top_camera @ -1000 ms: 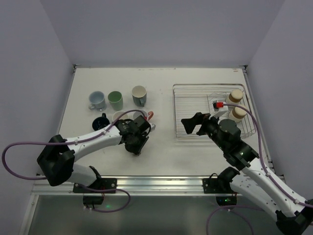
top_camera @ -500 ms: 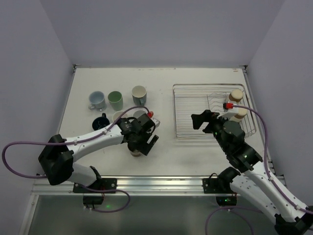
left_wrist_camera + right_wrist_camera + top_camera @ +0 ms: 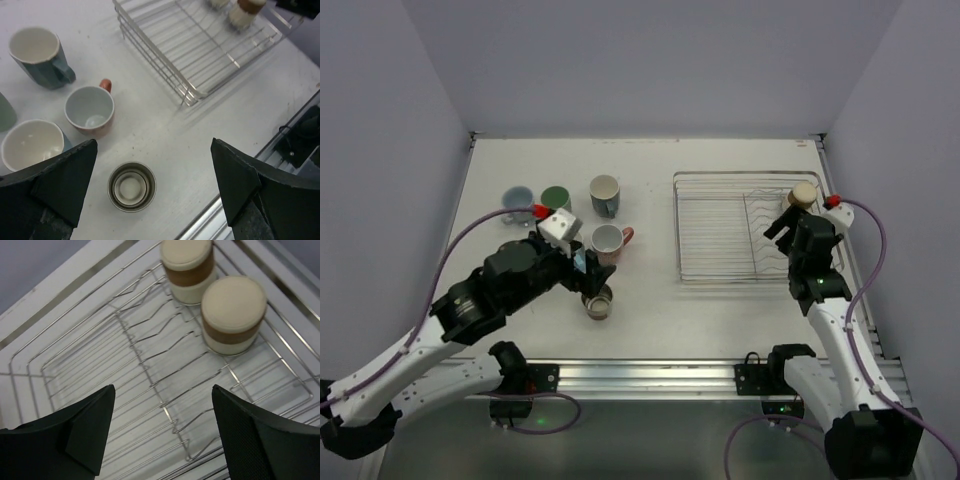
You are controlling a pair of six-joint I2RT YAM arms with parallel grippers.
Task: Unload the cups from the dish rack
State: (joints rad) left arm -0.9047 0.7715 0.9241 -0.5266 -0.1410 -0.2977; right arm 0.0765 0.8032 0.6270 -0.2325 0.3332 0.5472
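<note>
A grey tumbler [image 3: 597, 303] [image 3: 131, 186] stands upright on the table, alone, under and between my left gripper's [image 3: 582, 275] [image 3: 154, 150] open jaws, which hang well above it. Behind it are a salmon-pink cup [image 3: 608, 240] [image 3: 90, 107], a dark teal cup [image 3: 604, 194] [image 3: 37, 55], a green cup [image 3: 556, 197], a light blue cup [image 3: 517, 196] and a whitish cup [image 3: 32, 145]. The dish rack [image 3: 720, 230] [image 3: 150, 355] holds two upturned beige cups [image 3: 232, 312] [image 3: 187, 265] in its far right corner. My right gripper [image 3: 782, 228] [image 3: 163, 390] hovers open over the rack's prongs, just short of them.
The rack sits at the table's right side, close to the right wall [image 3: 900, 150]. The metal rail [image 3: 650, 375] runs along the near edge. My left arm's body covers part of the cup group in the top view.
My left gripper opened, left the grey tumbler on the table and rose almost straight up. My right arm swung right across the rack toward the beige cups, its jaws narrowing.
</note>
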